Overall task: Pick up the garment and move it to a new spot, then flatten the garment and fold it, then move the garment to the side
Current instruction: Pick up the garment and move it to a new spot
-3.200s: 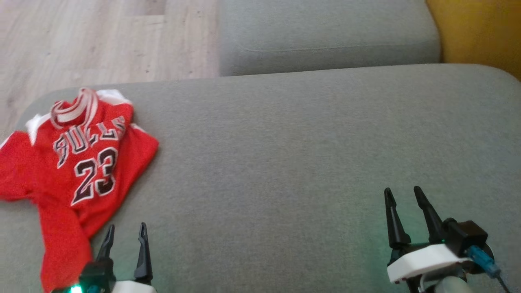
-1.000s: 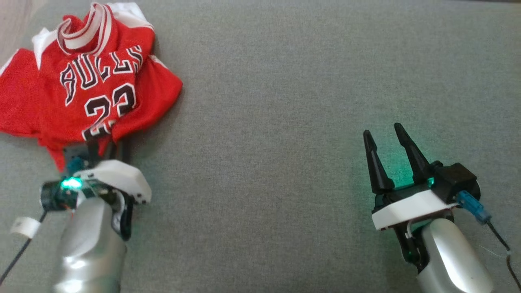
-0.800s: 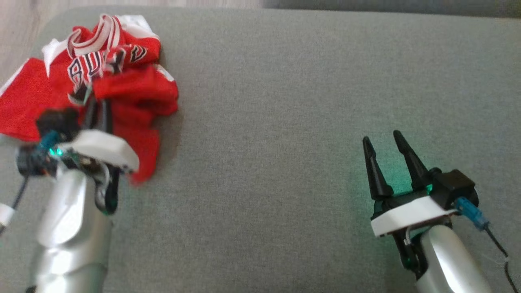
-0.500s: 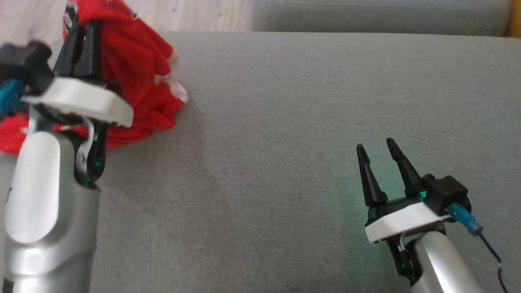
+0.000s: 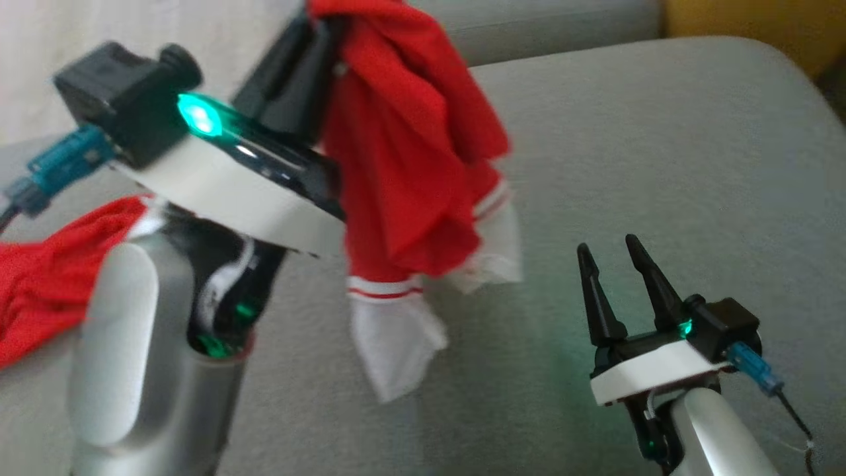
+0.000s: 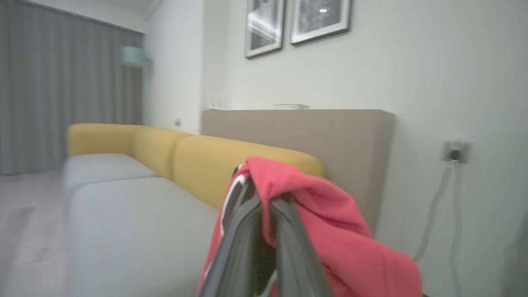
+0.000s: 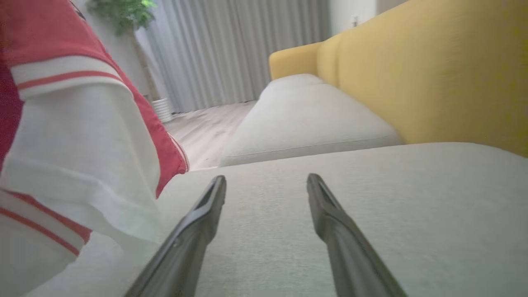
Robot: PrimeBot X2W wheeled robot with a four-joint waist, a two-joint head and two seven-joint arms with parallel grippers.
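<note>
At eleven o'clock our left gripper [image 5: 307,46] was clamped on the red garment [image 5: 396,152], which hung over the cushion [image 5: 661,165]. Our right gripper [image 5: 607,244], at four o'clock, stood open.

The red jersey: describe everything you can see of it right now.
The jersey is thin red cloth with white panels edged in red-and-white striped trim. It hangs bunched and crumpled from the left gripper, whose fingers are shut on a fold near its top. Its white ends dangle over the grey sofa cushion, beside the open right gripper and apart from it. Another red garment lies low at the left, behind the left arm.
</note>
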